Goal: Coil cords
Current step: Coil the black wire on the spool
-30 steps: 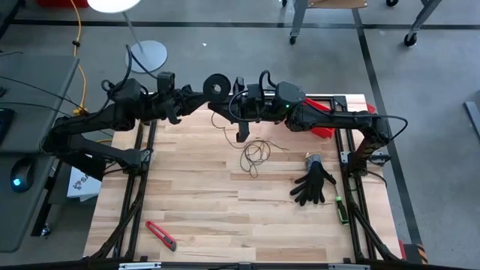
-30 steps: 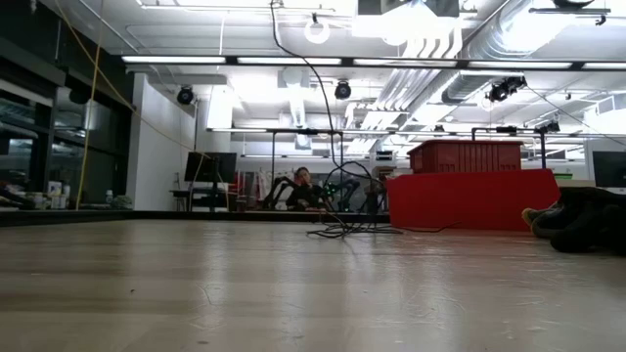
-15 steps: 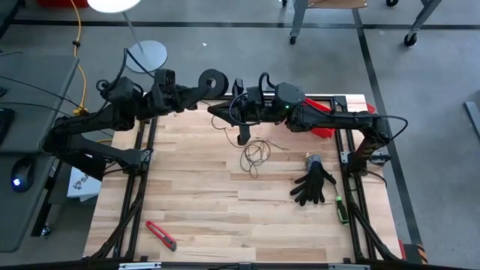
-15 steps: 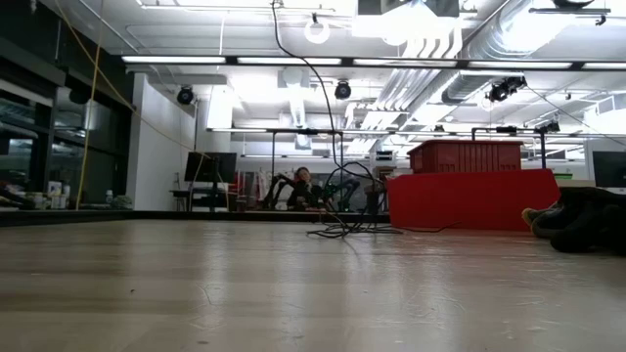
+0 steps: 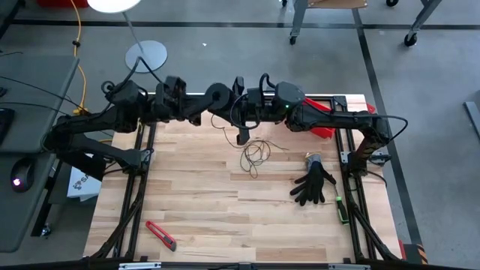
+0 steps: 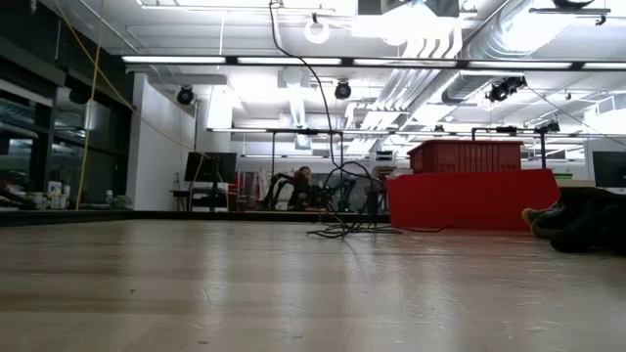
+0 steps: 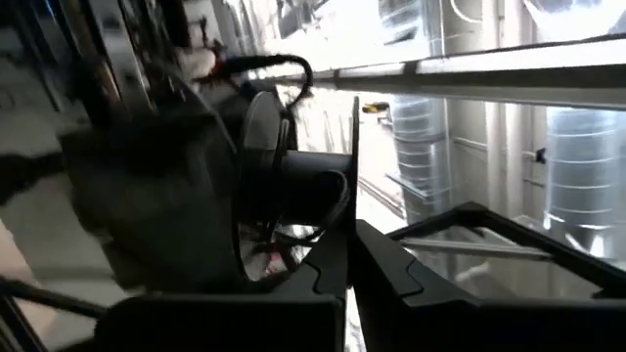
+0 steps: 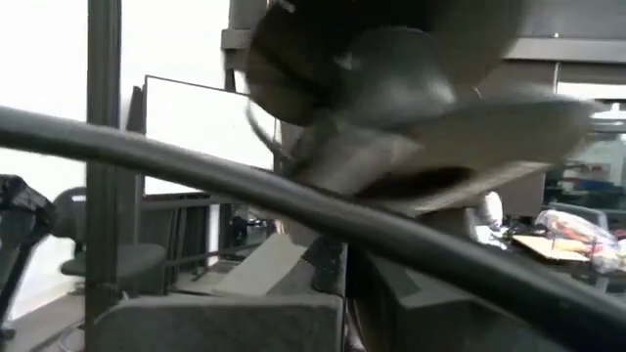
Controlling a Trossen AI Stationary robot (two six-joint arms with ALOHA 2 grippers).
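Reaching in from opposite sides, two dark arms meet above the far edge of a wooden table [image 5: 202, 210], seen from overhead. Stretched level from the left side, the left arm ends in the left gripper [image 5: 212, 100], whose fingers are closed on a small round black spool [image 5: 217, 94], held just off the table's far edge. In the left wrist view the spool [image 7: 279, 186] sits sideways right ahead of the closed fingers. From the right side the right arm extends level along the far edge, the right gripper [image 5: 241, 137] pointing sideways, fingers closed; whether it pinches the cord cannot be told. A thin dark cord [image 5: 253, 154] lies in loose loops on the wood just below that gripper, with a strand running up toward the spool. To the right lie a black glove [image 5: 313, 185] and a red bin [image 5: 324, 132]. Near the front left lies a red cutter [image 5: 161, 235].
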